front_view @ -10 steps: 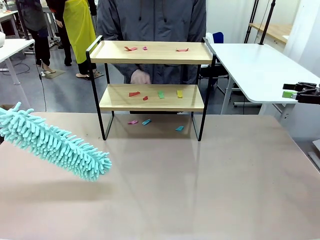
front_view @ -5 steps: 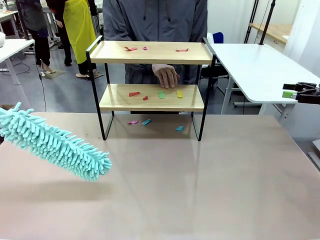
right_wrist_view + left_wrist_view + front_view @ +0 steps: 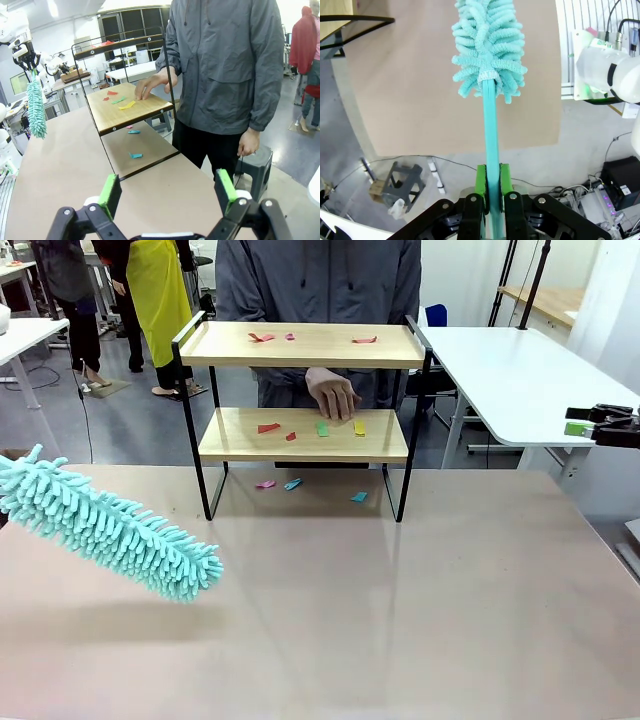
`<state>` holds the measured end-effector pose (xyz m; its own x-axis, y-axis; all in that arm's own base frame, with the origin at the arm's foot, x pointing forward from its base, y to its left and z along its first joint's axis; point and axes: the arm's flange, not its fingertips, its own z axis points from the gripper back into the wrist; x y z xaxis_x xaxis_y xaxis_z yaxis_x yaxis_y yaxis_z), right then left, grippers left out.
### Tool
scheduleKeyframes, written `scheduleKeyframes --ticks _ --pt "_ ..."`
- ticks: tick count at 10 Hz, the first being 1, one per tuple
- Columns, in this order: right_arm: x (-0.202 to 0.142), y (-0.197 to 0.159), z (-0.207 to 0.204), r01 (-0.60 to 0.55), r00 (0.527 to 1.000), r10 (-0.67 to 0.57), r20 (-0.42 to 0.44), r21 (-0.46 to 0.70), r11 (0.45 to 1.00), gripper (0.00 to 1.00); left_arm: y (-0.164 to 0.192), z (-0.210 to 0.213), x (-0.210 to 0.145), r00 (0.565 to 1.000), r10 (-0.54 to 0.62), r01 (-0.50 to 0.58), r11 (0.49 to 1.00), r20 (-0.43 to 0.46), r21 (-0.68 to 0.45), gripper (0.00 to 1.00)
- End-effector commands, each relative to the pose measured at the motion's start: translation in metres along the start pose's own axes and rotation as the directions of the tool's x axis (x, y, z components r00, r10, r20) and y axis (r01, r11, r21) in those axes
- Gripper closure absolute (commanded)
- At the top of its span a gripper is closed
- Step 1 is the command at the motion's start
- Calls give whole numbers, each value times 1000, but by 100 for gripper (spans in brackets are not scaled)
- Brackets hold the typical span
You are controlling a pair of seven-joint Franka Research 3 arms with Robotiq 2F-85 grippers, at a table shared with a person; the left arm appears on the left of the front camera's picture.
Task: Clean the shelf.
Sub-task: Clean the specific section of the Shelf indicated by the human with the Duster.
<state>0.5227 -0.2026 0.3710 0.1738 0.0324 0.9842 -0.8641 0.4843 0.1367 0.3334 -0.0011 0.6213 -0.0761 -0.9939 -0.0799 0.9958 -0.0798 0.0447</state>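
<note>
Front view: my left claw (image 3: pixel 492 182) is clamped tight on the handle of a fluffy turquoise microfibre duster (image 3: pixel 110 525) tilted over the tan bench (image 3: pixel 400 620). The two-tier wooden shelf with black metal frame (image 3: pixel 320 342) stands at its far middle; my right claw (image 3: pixel 598 421) gapes wide, empty.

1. A wide tan tabletop (image 3: pixel 420 620) is seen in the foreground, with a soft sheen of reflected light across it.
2. A white table (image 3: pixel 510 370) with a rounded corner is set close to its far right corner; another white table (image 3: pixel 25 332) is seen at the far left.
3. A smooth grey floor (image 3: pixel 130 430) is laid throughout.
4. A blue chair (image 3: pixel 436 314) and a light wooden bench (image 3: pixel 555 305) are placed before a white wall (image 3: pixel 455 270).
5. In the right wrist view, a grey stool (image 3: pixel 261 162) is shown, and a bright ceiling strip light (image 3: pixel 52 8) is lit overhead.
</note>
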Motion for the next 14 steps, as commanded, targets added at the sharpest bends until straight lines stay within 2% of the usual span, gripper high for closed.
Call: scheduleKeyframes --ticks 1,6,9,11,13,14 --pt "3 1 -1 -6 1000 6 2 1 1000 0 -1 2 -2 1000 -12 12 1000 -11 9 87" --pt "3 1 -1 -6 1000 6 2 1 1000 0 0 0 0 1000 0 0 1000 0 0 87" --pt "3 1 -1 -6 1000 6 2 1 1000 0 -4 27 44 989 25 -28 999 144 21 87" --pt "3 1 -1 -6 1000 6 2 1 1000 0 -5 45 77 945 130 -129 991 299 -24 87" --pt "3 1 -1 -6 1000 6 2 1 1000 0 -10 57 117 904 232 -229 972 358 -52 87" --pt "3 1 -1 -6 1000 6 2 1 1000 0 -12 61 132 846 319 -317 945 428 -78 87"
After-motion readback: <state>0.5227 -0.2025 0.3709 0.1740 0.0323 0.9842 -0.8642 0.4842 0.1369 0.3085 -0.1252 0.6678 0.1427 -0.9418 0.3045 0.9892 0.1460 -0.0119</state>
